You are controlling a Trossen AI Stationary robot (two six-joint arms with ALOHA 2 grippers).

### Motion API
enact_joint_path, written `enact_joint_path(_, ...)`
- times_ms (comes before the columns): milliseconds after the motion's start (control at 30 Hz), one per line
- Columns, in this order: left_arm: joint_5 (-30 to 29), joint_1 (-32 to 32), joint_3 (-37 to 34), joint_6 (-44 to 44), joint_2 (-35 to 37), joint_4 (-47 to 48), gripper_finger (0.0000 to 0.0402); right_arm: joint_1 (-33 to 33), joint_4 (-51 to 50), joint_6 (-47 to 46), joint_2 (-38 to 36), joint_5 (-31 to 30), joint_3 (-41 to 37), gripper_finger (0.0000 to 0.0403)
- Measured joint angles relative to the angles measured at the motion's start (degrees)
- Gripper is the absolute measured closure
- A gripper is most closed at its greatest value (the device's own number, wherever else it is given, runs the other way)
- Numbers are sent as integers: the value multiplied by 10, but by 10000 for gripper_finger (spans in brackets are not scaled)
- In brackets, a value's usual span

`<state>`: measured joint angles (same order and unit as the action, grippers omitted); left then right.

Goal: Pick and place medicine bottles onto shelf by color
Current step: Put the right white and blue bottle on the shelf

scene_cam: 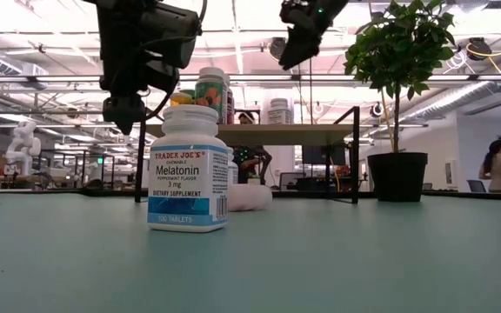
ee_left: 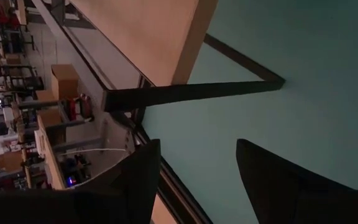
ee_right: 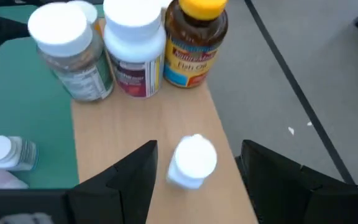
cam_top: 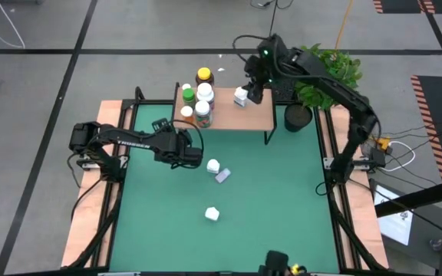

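High view: white bottle (cam_top: 241, 96), shelf (cam_top: 253, 116).

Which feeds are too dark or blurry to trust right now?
Left wrist view: dim, fingers near-black over the mat. Right wrist view: well lit but soft; white bottle on the shelf is blurred. Low view: bright ceiling lights silhouette both arms; Melatonin bottle is sharp.

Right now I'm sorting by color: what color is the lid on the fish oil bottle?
Yellow; the fish oil bottle shows best in the right wrist view.
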<state>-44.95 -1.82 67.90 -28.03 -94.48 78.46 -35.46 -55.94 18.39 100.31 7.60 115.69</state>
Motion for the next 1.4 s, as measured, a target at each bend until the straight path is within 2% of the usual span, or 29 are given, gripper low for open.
enact_joint_path(133, 0, 5, 0, -2, 0, -1, 190, 24, 76, -11, -76, 0, -135, 186)
enact_joint_path(300, 0, 5, 0, 0, 0, -6, 190, 86, 273, -33, -194, -17, -349, 194)
enact_joint_path(433, 16, 5, 0, 1, 0, -11, 190, 141, 514, -54, -259, -77, -525, 194)
enact_joint_path(600, 21, 5, 0, 5, 0, -25, 190, 175, 773, -46, -258, -200, -668, 194)
enact_joint_path(667, 21, 5, 0, 5, 0, -25, 190, 171, 824, -27, -249, -225, -690, 195)
enact_joint_path(833, 44, 13, 0, 7, 0, -24, 190, 135, 847, -58, -229, -227, -693, 190)
enact_joint_path(1033, 45, 25, 0, 4, 0, -25, 190, 93, 852, -78, -207, -224, -692, 148)
enact_joint_path(1200, 44, 26, 0, 4, 0, -25, 190, 54, 896, -100, -174, -170, -692, 125)
enact_joint_path(1400, 45, 28, 0, -5, 0, -25, 190, 23, 894, -118, -128, -108, -650, 134)
